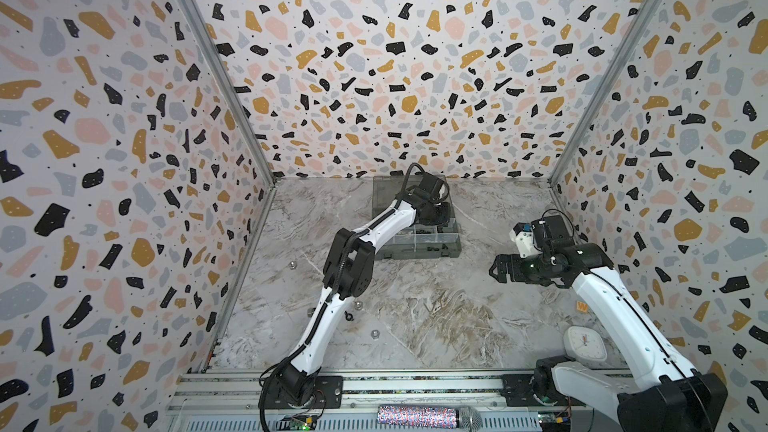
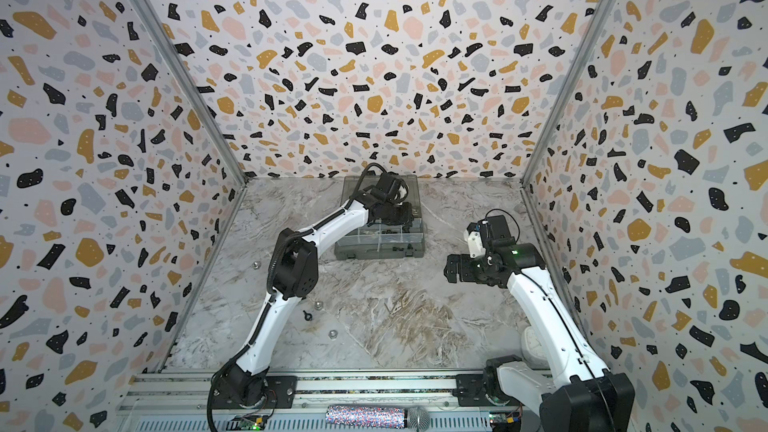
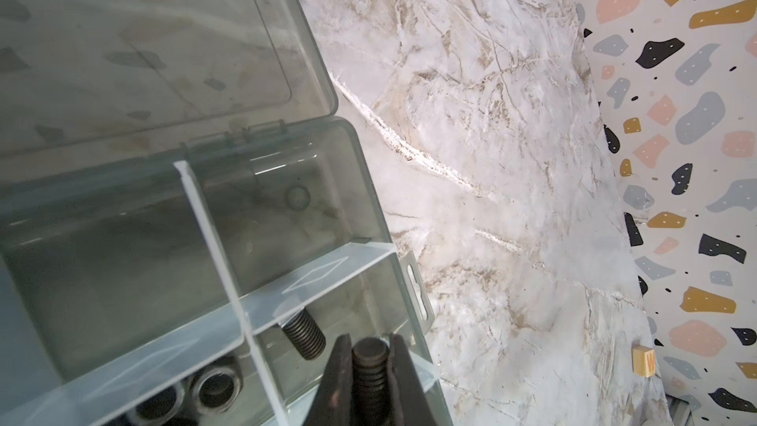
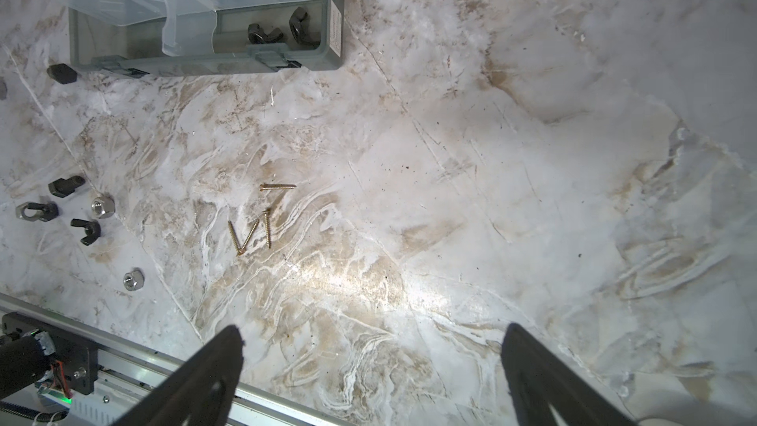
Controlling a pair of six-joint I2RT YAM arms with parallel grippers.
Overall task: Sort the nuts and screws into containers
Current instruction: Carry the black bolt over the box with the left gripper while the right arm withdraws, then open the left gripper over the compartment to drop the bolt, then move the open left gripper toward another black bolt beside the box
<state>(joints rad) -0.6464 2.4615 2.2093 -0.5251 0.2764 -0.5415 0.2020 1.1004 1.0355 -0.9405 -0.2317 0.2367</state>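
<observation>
Clamped short black threaded bolt in left claw, shank in line with jaws | hung over 3 o'clock compartment of smoky-grey translucent plastic organizer box, second black bolt inside | found right claw spread, empty, at box's 4 o'clock, farther off.

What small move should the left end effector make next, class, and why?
Probably open and release. The left end effector is shut on a black bolt and seems to hang over the organizer box compartment where another black bolt lies; nuts sit in the compartment next to it.
</observation>
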